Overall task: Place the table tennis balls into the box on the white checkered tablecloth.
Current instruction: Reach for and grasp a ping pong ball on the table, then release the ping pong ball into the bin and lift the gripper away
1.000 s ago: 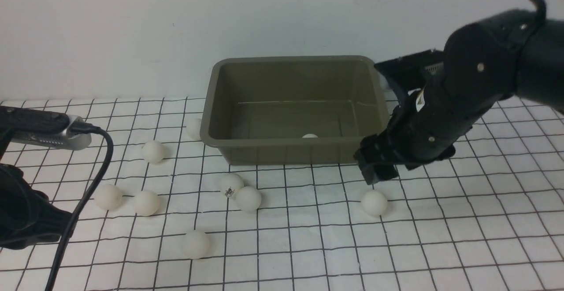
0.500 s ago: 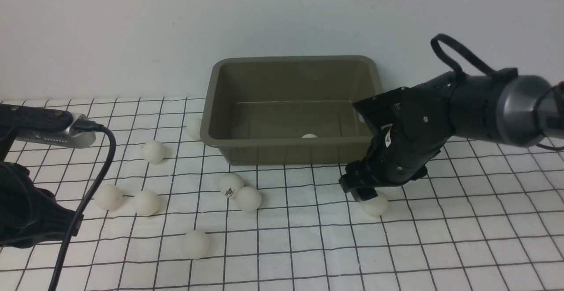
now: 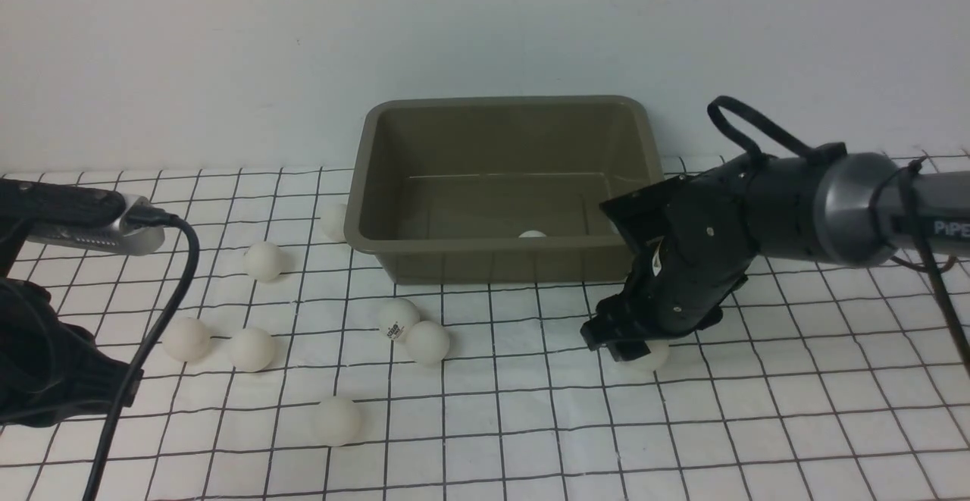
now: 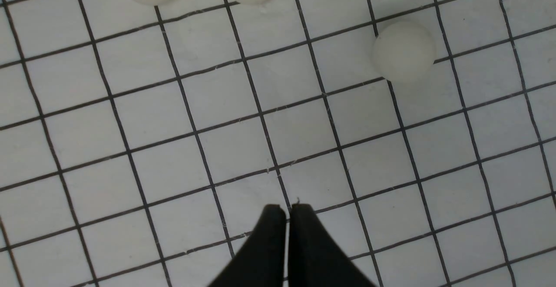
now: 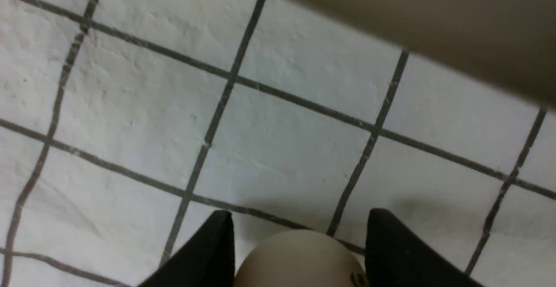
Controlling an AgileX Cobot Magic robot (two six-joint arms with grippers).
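Right gripper: jaws are standing apart, straddling 1 ball on the white checkered tablecloth; no firm grip is showing.
Left gripper: fingers are pressing together, holding nothing, hovering over cloth.
Step in hand: grasping the ball lying at 5 o'clock of the box.
Box contents: 1 ball is showing inside.
Loose balls: 7 are lying at 7 to 9 o'clock of the box.
Next move, judged: closing squarely, lifting clear, carrying toward 11 o'clock over the rim.
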